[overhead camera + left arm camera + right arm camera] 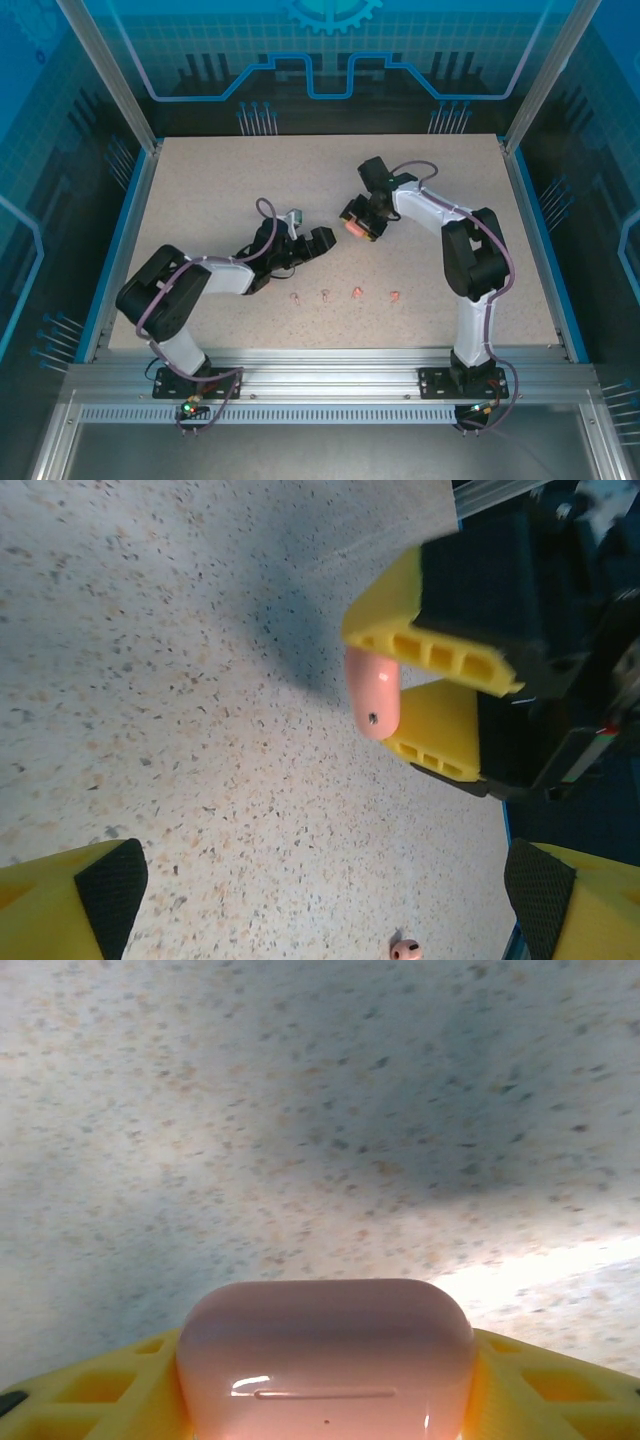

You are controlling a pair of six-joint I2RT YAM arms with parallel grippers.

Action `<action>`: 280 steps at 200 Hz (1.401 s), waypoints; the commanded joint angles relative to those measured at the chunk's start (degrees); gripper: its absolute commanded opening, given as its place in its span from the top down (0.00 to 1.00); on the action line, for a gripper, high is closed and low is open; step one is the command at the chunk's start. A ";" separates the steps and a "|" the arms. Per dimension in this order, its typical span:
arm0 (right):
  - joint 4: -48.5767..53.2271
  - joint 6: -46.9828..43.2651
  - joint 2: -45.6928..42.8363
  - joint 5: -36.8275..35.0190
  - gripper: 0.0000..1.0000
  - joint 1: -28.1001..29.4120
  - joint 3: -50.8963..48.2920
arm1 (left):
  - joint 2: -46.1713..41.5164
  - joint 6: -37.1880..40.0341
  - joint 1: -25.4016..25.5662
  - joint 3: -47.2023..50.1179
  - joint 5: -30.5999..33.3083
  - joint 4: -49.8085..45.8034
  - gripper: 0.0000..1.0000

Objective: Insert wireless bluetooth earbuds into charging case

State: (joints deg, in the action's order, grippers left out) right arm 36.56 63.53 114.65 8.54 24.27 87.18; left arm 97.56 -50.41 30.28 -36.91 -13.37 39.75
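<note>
Closest to the right wrist lens is the charging case [325, 1360], pink and glossy, pinched across its width between the yellow fingers of your right gripper [358, 222]. Its seam looks shut, so I judge the lid is not yet open. From above, that gripper holds the charging case near the middle of the table [200, 190]. It seems clear of the surface, since its shadow falls apart from it in the left wrist view. Your left gripper [318, 240] sits just beside it at about 8 o'clock, jaws spread wide and empty, facing the charging case edge-on. The four earbuds [358, 292] lie loose in a row at 6 o'clock from both grippers, near the front edge and well apart from the charging case, none seated. You are at the presenting step: case secured, nothing inserted. As I read it, the next move calls for the left fingers to lift the lid against a steady right-hand hold, or else to drop toward 6 o'clock for the first of the earbuds. Either way you need a fine, centred pinch, because the earbuds are tiny and the charging case looks slick.
</note>
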 commanded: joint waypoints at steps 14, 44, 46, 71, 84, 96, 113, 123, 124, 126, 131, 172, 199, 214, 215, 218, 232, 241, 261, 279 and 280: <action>-1.76 4.58 0.96 5.02 0.38 0.22 2.46 | 4.62 3.11 1.14 -3.34 0.66 7.88 0.07; -1.38 4.94 0.50 5.46 0.37 0.89 2.65 | 8.91 2.78 1.45 -5.63 0.81 11.86 0.18; -1.39 5.00 0.45 5.47 0.37 1.00 2.69 | 9.17 2.71 1.51 -5.70 0.87 12.03 0.19; -1.56 5.36 -0.17 5.69 0.37 1.65 2.21 | 11.79 1.92 1.95 -7.50 1.77 14.42 0.29; -1.49 5.38 -0.52 5.64 0.37 1.91 2.04 | 12.67 1.51 2.13 -8.24 2.53 15.02 0.32; -1.57 5.38 -0.86 5.57 0.37 2.06 1.77 | 13.43 1.31 2.23 -9.19 2.64 15.19 0.34; -1.75 5.38 -1.48 5.70 0.37 2.20 1.08 | 14.34 1.26 2.25 -10.35 2.81 15.14 0.38; -1.90 5.38 -1.79 5.70 0.37 2.18 0.77 | 14.95 1.04 2.26 -10.83 3.15 15.26 0.39; -1.92 5.33 -1.79 5.70 0.37 2.18 0.74 | 14.99 1.03 2.29 -10.87 3.16 15.27 0.40; -1.99 5.37 -1.86 5.70 0.37 2.14 0.65 | 15.09 0.96 2.32 -10.94 3.17 15.38 0.40; -2.05 5.38 -1.97 5.70 0.37 2.19 0.48 | 15.35 0.89 2.31 -11.15 3.26 15.56 0.42; -2.62 5.38 -1.99 6.20 0.37 2.18 -0.34 | 17.02 0.03 2.27 -12.27 3.69 16.46 0.52; -2.76 5.27 -2.23 6.15 0.37 2.12 -0.48 | 17.40 -0.22 2.31 -12.49 3.93 16.50 0.58; -2.89 5.29 -2.17 6.45 0.37 2.11 -0.47 | 17.65 -0.36 2.32 -12.79 3.87 16.50 0.59; -2.89 5.29 -2.20 6.47 0.37 2.10 -0.45 | 17.66 -0.37 2.32 -12.77 3.87 16.50 0.59; -2.89 5.29 -2.21 6.43 0.37 2.10 -0.51 | 17.73 -0.33 2.32 -12.80 3.87 16.50 0.60; -3.02 5.20 -2.26 6.48 0.37 2.08 -0.73 | 18.08 -0.55 2.32 -13.00 3.92 16.50 0.64; -3.16 5.29 -2.40 6.54 0.37 2.09 -0.93 | 18.28 -0.72 2.25 -13.15 3.79 16.57 0.67; -3.32 5.29 -2.60 6.66 0.37 1.99 -1.21 | 18.54 -0.95 2.36 -13.36 3.79 16.72 0.73; -3.51 5.29 -2.97 6.82 0.36 1.84 -1.36 | 18.55 -1.09 2.42 -13.38 3.87 16.74 0.79; -3.46 5.29 -2.95 6.83 0.36 1.84 -1.38 | 18.55 -1.09 2.46 -13.37 3.83 16.71 0.80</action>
State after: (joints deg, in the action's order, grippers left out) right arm 32.45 68.20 114.28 13.74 25.82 86.72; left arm 114.93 -51.72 32.32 -48.69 -10.50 54.17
